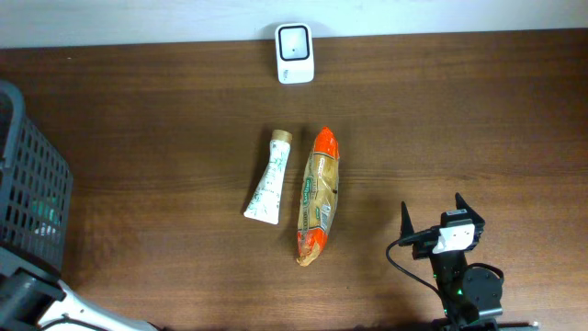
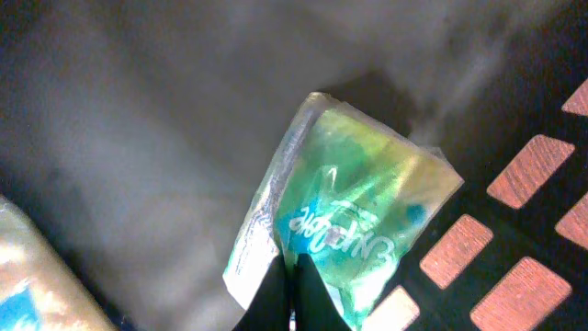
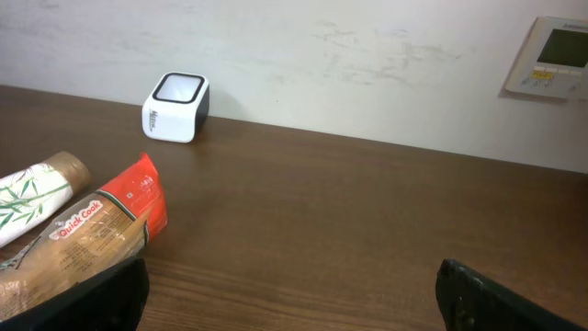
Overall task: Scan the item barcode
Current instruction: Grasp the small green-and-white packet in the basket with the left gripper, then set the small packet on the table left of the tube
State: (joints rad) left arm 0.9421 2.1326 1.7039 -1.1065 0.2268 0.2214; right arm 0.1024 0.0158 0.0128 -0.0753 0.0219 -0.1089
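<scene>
- Pinching noted at left gripper (image 2: 294, 292): in the left wrist view its two dark fingers are pressed together at the bottom centre of the frame, tips meeting on the lower edge of a green packet (image 2: 354, 198).
- Green packet: clear film with green and blue print, lettering upside down in this view. It fans out up and to the right from the fingertips, filling the middle of the frame and touching them.
- The packet sits inside the dark mesh basket (image 2: 501, 216); reddish-brown wood shows through the mesh openings at the right edge of the frame.
- A second, pale packet (image 2: 37, 276) lies at the lower left of the wrist frame, apart from the gripper. Its print is too blurred to read.
- Overhead: basket (image 1: 28, 175) at the far left edge; left arm (image 1: 37, 299) at the lower left corner beside it. The gripper itself is not visible from above.
- Barcode scanner (image 1: 295, 53), white with a dark window, stands at top centre of the table (image 1: 478, 110), well apart from the basket.
- White tube (image 1: 268, 179) and orange snack bag (image 1: 319, 195) lie side by side at centre frame, nearly touching.
- Right gripper (image 1: 432, 204) at the lower right, fingers (image 3: 501, 292) spread wide with nothing between them, near the snack bag but apart from it.
</scene>
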